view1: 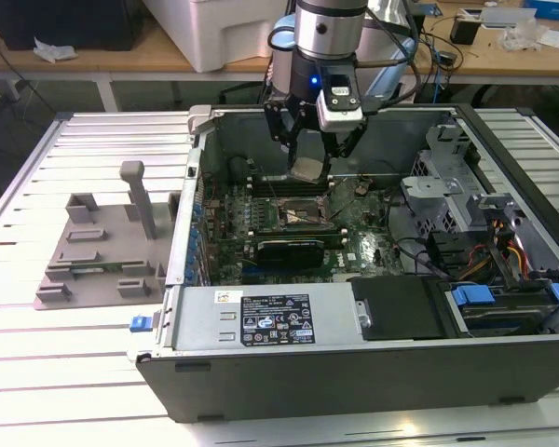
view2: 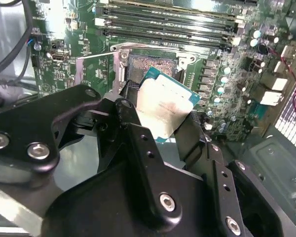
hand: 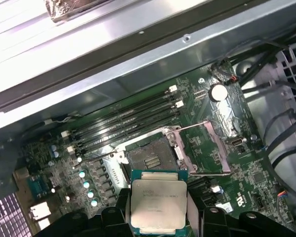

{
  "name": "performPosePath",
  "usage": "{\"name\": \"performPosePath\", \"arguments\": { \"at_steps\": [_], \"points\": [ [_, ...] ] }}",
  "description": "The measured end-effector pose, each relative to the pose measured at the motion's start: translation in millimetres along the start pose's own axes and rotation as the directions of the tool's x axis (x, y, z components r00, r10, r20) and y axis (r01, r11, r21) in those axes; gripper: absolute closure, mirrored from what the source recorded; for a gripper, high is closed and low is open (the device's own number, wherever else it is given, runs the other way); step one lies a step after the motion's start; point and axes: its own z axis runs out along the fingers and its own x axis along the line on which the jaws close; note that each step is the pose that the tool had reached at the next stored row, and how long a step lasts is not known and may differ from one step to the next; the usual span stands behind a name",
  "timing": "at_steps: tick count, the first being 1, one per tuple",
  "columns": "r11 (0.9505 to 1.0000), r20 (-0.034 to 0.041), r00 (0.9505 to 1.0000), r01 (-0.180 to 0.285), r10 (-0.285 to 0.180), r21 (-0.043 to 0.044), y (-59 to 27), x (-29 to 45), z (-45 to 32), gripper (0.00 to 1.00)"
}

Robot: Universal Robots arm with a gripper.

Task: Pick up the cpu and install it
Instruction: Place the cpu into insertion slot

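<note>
The cpu is held clamped between the fingers of the claw above the open socket, whose pins could be bent if it were lowered tilted or off-centre.

We take this for a robotics lab or electronics workshop. An opened computer case lies on a slotted aluminium table beside a grey moulded fixture. A robot arm hangs over it, and behind stand wooden workbenches with a white bin.
</note>
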Motion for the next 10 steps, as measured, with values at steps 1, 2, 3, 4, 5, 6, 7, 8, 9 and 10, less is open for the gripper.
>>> {"name": "performPosePath", "arguments": {
  "at_steps": [1,2,3,4,5,6,7,8,9,10],
  "points": [
    [0.9998,-0.0002,0.9998,-0.020,0.020,-0.0006,0.0,0.0,0.0,0.45],
    [0.9990,-0.0006,0.9990,-0.044,0.044,-0.0014,0.0,0.0,0.0,0.45],
    [0.9985,-0.0007,0.9985,-0.056,0.056,-0.0017,0.0,0.0,0.0,0.45],
    [0.9979,-0.0008,0.9979,-0.064,0.064,-0.0020,0.0,0.0,0.0,0.45],
    [0.9968,-0.0011,0.9968,-0.080,0.080,-0.0025,0.0,0.0,0.0,0.45],
    [0.9956,-0.0013,0.9956,-0.094,0.094,-0.0029,0.0,0.0,0.0,0.45],
    [0.9945,-0.0014,0.9945,-0.105,0.105,-0.0033,0.0,0.0,0.0,0.45],
    [0.9927,-0.0016,0.9927,-0.120,0.120,-0.0038,0.0,0.0,0.0,0.45],
    [0.9915,-0.0018,0.9915,-0.130,0.130,-0.0041,0.0,0.0,0.0,0.45],
    [0.9894,-0.0021,0.9894,-0.145,0.145,-0.0045,0.0,0.0,0.0,0.45]
  ]
}}
